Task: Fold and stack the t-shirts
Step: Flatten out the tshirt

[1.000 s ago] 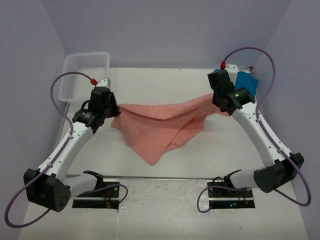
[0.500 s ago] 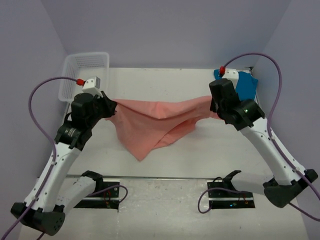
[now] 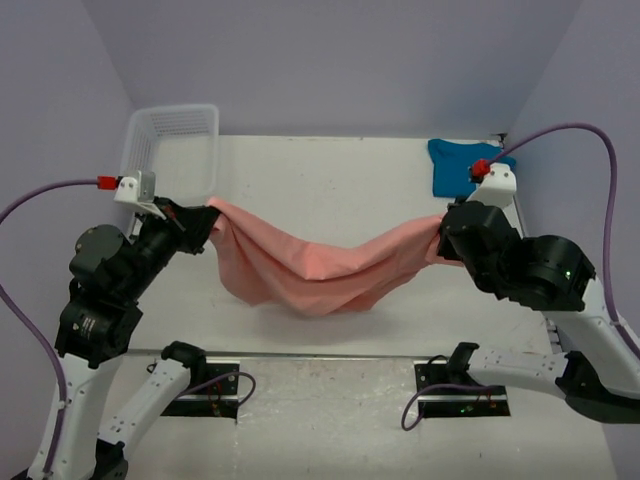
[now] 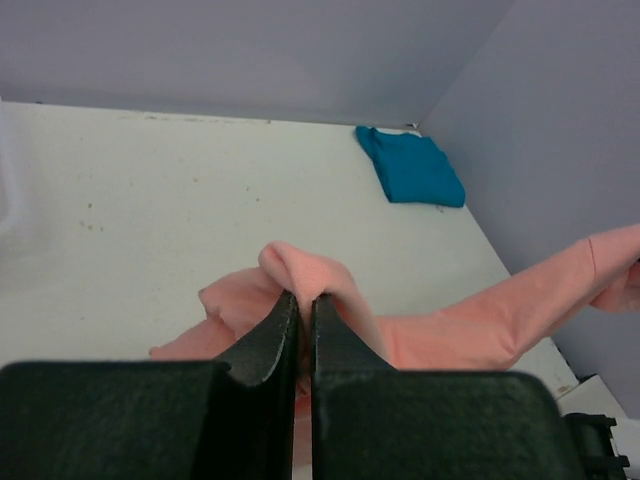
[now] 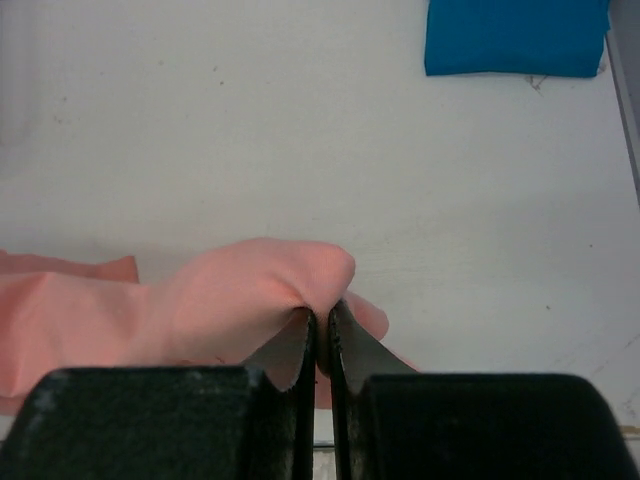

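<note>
The salmon-pink t-shirt (image 3: 320, 268) hangs stretched between both grippers above the table, sagging in the middle. My left gripper (image 3: 208, 217) is shut on its left end; the cloth bulges over the jaws in the left wrist view (image 4: 305, 278). My right gripper (image 3: 443, 235) is shut on its right end, with the cloth bunched over the jaws in the right wrist view (image 5: 270, 290). The teal-blue t-shirt (image 3: 458, 167) lies folded at the far right corner, also in the left wrist view (image 4: 412, 170) and the right wrist view (image 5: 515, 36).
A white mesh basket (image 3: 170, 150) stands at the far left corner. Purple walls enclose the table on three sides. The arm bases (image 3: 200, 385) sit at the near edge.
Both arms have risen and pulled toward the near edge, moving apart. The pink shirt has lifted off the table and now hangs spread between them.
</note>
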`<state>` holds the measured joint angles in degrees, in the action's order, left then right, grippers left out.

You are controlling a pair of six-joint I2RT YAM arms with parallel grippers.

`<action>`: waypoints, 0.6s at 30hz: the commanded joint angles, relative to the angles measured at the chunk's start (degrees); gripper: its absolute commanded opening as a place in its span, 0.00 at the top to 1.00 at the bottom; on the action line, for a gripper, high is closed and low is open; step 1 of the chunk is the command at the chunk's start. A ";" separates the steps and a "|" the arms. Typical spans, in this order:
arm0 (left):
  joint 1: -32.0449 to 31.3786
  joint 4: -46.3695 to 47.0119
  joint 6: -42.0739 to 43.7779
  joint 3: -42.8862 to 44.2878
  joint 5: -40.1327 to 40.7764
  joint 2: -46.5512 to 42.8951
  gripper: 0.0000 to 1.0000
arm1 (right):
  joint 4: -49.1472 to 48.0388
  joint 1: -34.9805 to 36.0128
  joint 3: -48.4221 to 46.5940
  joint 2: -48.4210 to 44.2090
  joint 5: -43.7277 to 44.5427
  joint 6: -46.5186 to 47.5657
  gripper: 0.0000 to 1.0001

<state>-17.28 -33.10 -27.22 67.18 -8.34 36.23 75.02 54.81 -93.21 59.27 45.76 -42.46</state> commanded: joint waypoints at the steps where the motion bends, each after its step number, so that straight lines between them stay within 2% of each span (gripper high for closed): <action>1: 0.14 -1.61 0.16 0.06 -1.08 3.75 1.00 | 2.18 -0.13 1.26 3.75 3.82 -0.73 1.00; 6: 0.14 2.15 -0.90 -8.19 3.05 12.88 1.00 | -9.00 -5.84 4.87 11.21 -5.22 5.01 1.00; 8: 0.14 4.35 -0.90 -10.82 6.66 15.70 1.00 | -14.02 -10.58 6.37 15.25 -6.99 7.99 1.00; 13: 0.14 7.87 -0.99 -10.49 10.98 26.42 1.00 | -20.17 -21.91 4.89 23.69 -10.33 13.53 1.00; 18: 0.14 9.55 -0.29 -9.87 15.26 32.58 1.00 | -23.43 -27.90 3.13 32.57 -15.87 16.88 1.00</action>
<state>-17.28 -28.42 -27.51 55.40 1.85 67.59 55.96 29.12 -87.07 89.41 33.26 -29.12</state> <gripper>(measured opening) 0.021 0.025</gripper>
